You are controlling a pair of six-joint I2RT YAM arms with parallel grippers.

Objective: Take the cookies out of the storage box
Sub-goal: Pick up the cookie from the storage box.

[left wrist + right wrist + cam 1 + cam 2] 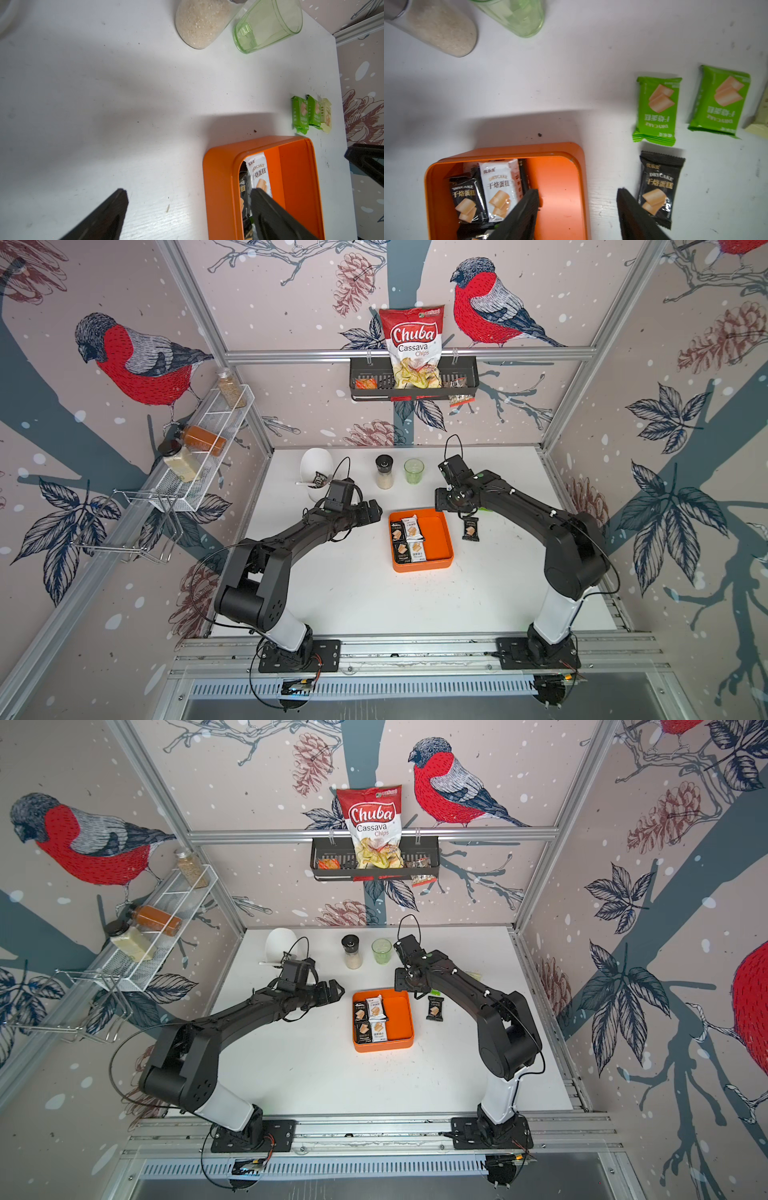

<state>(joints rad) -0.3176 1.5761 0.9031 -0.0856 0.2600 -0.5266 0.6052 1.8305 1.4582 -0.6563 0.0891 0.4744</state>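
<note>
Cookies (408, 540) lie in the storage box (440, 531), mid-worktop, others loose toward the right edge; they look light, crinkly, slippery, I'd pinch a crimped end. Left claw (188, 190) and right claw (577, 192) gape empty

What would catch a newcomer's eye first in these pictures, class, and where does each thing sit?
The bright orange storage box at the middle of the white table stands out first, with black and white cookies packed in one half. Next comes the big red-and-white Chuba chips bag, standing in the black basket on the back wall. Red-breasted birds painted on the walls frame it all.
</note>
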